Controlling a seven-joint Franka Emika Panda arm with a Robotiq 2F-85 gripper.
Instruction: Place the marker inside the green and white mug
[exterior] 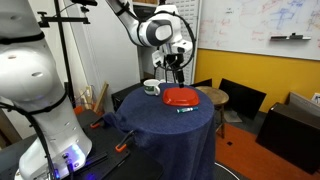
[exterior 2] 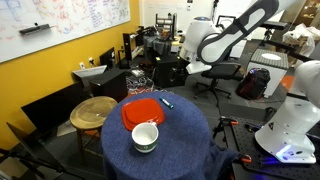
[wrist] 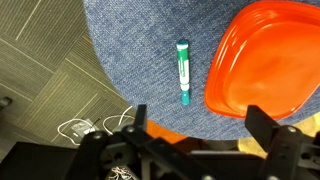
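Note:
The marker [wrist: 183, 70], a short teal and white pen, lies flat on the blue tablecloth beside the red plate [wrist: 268, 60]. It also shows in both exterior views [exterior: 185, 110] [exterior 2: 167, 102] as a thin stick. The green and white mug [exterior 2: 146, 137] stands upright on the cloth on the other side of the plate, also in an exterior view [exterior: 151, 88]. My gripper [wrist: 197, 125] hangs open and empty well above the table, over the marker's side of it [exterior: 176, 62].
The red plate [exterior: 181, 97] lies near the edge of the round table [exterior 2: 185, 150]. A round wooden stool [exterior 2: 93, 110] stands close beside the table. Chairs and desks surround it. Grey carpet tiles and a white cable [wrist: 75, 128] lie below.

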